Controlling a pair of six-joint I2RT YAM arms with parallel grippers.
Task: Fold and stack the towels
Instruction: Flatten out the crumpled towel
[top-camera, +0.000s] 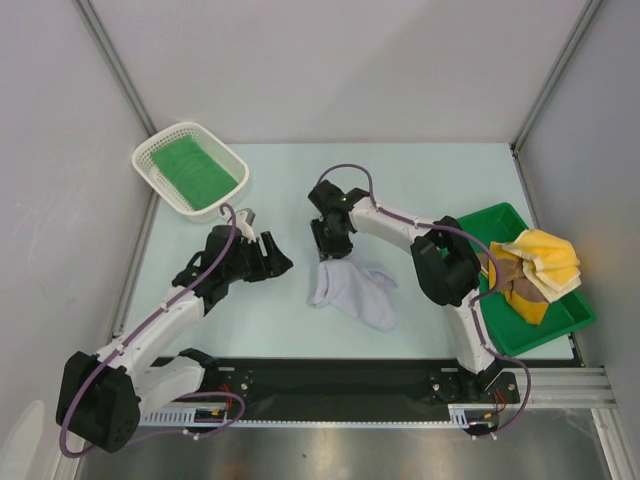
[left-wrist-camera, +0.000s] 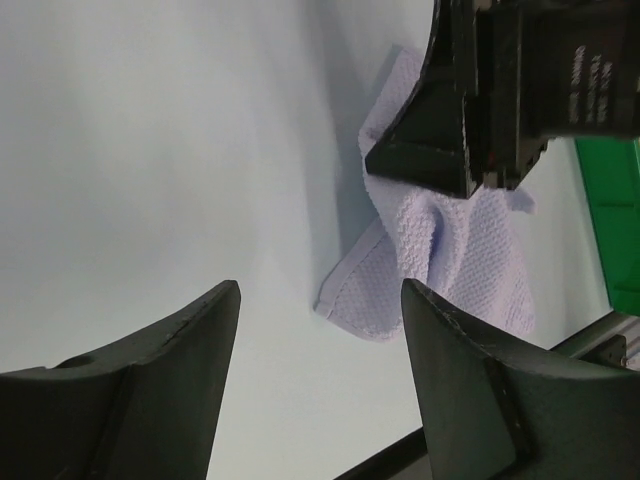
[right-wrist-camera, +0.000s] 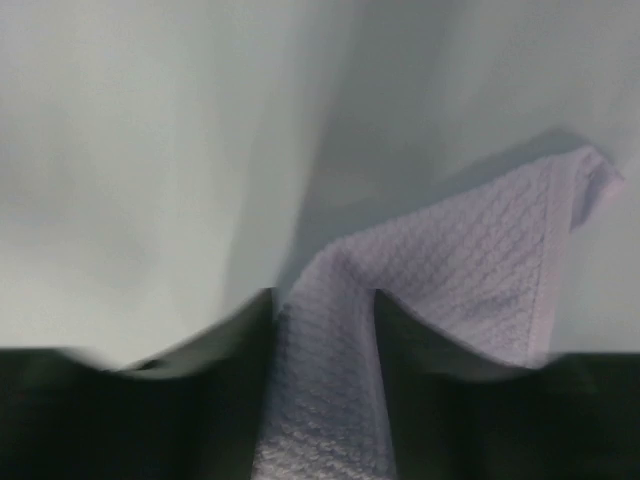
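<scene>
At the right gripper, fingers astride a raised ridge of the pale lavender towel, crumpled in the middle of the counter; clamped or merely touching, hard to tell through the blur. Near it, at the left gripper, fingers wide apart and empty. Risk from here: bunching the cloth tighter instead of flattening it, or knocking one arm against the other.

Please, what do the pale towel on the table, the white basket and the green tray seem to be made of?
The pale towel: soft matte cloth, probably cotton; a waffle weave and a stitched hem show. The white basket: probably rigid plastic, judging by its open mesh walls. The green tray: probably hard plastic, smooth, with a moulded raised rim.
</scene>
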